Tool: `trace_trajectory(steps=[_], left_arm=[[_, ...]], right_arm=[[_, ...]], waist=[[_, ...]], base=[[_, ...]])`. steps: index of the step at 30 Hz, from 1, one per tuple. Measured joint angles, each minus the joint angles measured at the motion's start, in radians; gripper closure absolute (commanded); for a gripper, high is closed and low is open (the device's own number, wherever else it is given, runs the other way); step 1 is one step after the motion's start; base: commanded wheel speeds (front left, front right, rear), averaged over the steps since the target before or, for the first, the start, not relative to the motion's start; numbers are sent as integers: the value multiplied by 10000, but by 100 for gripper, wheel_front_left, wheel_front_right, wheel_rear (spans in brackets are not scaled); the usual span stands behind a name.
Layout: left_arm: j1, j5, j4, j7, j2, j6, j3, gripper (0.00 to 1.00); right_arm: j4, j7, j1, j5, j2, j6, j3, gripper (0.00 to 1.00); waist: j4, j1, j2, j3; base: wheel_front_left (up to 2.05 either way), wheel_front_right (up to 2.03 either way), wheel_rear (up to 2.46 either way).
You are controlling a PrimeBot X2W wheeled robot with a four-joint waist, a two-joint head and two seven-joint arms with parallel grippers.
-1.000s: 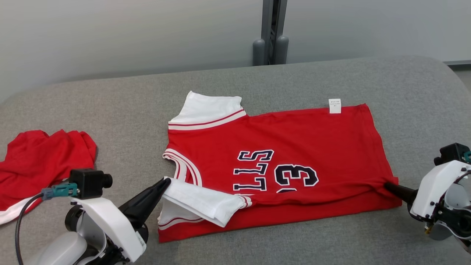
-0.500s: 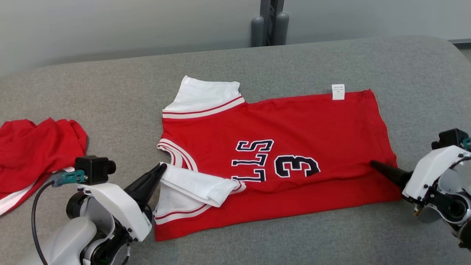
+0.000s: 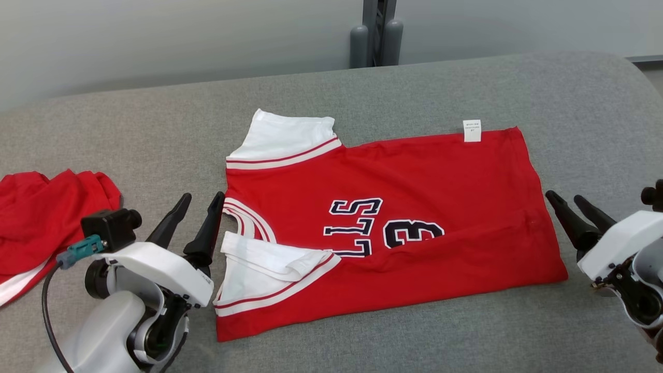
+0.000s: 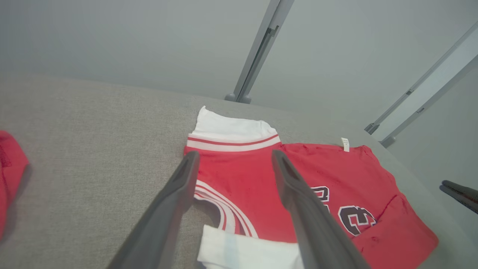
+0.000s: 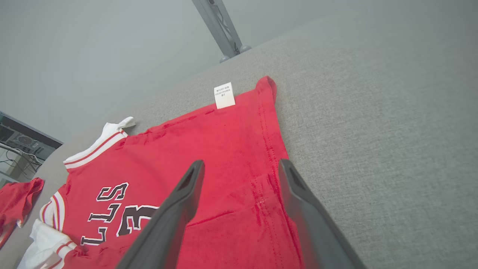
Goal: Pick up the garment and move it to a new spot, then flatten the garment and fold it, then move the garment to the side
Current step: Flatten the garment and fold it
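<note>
Head view, A: pose of the left arm?
B: The left gripper (image 3: 203, 196) sits low at the near left with its pale wrist body under it. Its fingers point up and away, spread wide. The inner tip stands just beside the striped neck trim of the garment (image 3: 414, 176); I cannot tell if it touches.
A: Right arm?
B: The right gripper (image 3: 563, 195) reaches in from the right edge, angled toward the hem and likewise spread wide. Its tips are just beside the hem edge, over bare grey. In the right wrist view its fingers (image 5: 175, 209) straddle the hem seam from above, with the cloth lying flat beneath.
A: Garment position, edges?
B: It lies sideways, mid grey cushion (image 3: 155, 129), neck to the robot's left and hem to its right. The near long edge is folded up over the lower lettering. The near white sleeve (image 3: 269, 264) is doubled over on top, and the far white sleeve (image 3: 285, 137) juts out flat. A white label (image 3: 472, 130) sits at the far edge near the hem.
A: Open room?
B: There is bare cushion beyond the far edge, along the near edge and right of the hem. On the left lies a second red cloth (image 3: 46, 217), well apart from the garment, with the left arm between them
</note>
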Motion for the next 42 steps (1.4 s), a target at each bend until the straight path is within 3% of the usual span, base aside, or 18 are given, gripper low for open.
trace_trajectory(steps=[3,6,8,10,15,19,27,38,42], left_arm=[[495,447,-21,-146,-468,247,825,0],[1019,1494,-353,-155,-905,424,1939,0],[1524,2136,-520,-165,-1271,458,2520,0],[2104,2731,-625,-163,-1599,441,2920,0],[2999,3822,-706,-165,-2332,295,4031,0],[3542,4849,-485,-165,-2729,125,4268,0],[4253,5846,719,-165,-3381,-44,4456,0],[4241,5783,2619,-146,-3866,-487,4533,0],[3886,5800,3331,-138,-3860,-374,4598,0]], right_arm=[[-378,-1570,419,-681,-153,0,-77,0],[-439,-2186,749,-1446,-209,0,-345,0],[-447,-2266,1011,-2038,-111,0,-970,0],[-819,-2295,1350,-3095,100,0,-2301,0],[-2479,-2318,3472,-5833,1430,0,-5482,0],[-3824,-2320,4896,-7325,2592,0,-7041,0],[-4730,-2320,6243,-8412,3703,0,-7944,0],[-4775,-2320,6404,-8550,3779,0,-7979,0],[-4828,-2320,6377,-8613,3764,0,-7960,0]], waist=[[6,0,0,-198],[22,0,0,-351],[39,0,0,-444],[52,0,0,-530],[122,0,0,-674],[196,0,0,-807],[198,0,0,-1094],[-34,0,0,-1198],[-217,0,0,-1146]], base=[[0,0,0],[0,0,0],[0,0,0],[0,0,0],[0,0,0],[0,0,0],[0,0,0],[0,0,0],[0,0,0]])
